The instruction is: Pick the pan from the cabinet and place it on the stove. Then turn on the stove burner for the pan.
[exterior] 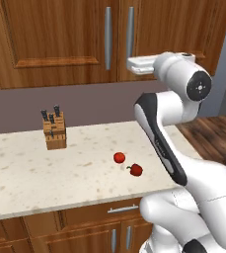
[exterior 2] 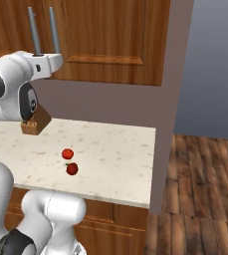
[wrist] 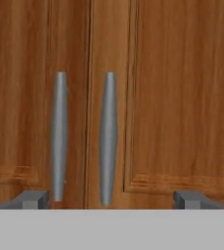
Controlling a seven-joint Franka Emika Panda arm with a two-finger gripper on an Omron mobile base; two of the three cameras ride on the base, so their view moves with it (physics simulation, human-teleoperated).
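So the gripper (wrist: 111, 199) is spread wide open with nothing in it, parked right in front of the cabinet (wrist: 182, 97) facing its two grey bar handles (wrist: 108, 136), both doors are shut, and down on the counter (exterior: 85, 168) sit a knife block (exterior: 54, 129) and two small red things.

cabinet (wrist: 172, 97) interior behind closed doors
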